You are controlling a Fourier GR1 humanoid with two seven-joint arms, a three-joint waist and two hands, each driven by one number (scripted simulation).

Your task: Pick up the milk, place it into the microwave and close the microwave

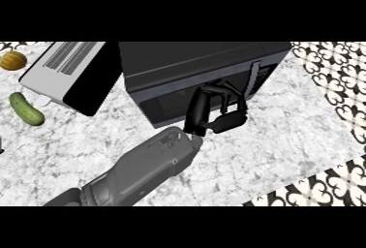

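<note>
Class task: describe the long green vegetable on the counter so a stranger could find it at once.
Start at the black microwave and go left past its open grey door. On the speckled white counter lies a green cucumber. Unlike the round orange fruit above it, it is long and green.

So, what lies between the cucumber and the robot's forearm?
Nothing. In the head view, only bare counter lies between the cucumber and the forearm.

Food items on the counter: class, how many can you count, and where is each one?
2. A green cucumber lies at the counter's left edge, and a round orange-brown item sits at the far left corner. More may be hidden inside the microwave or behind the robot hand.
</note>
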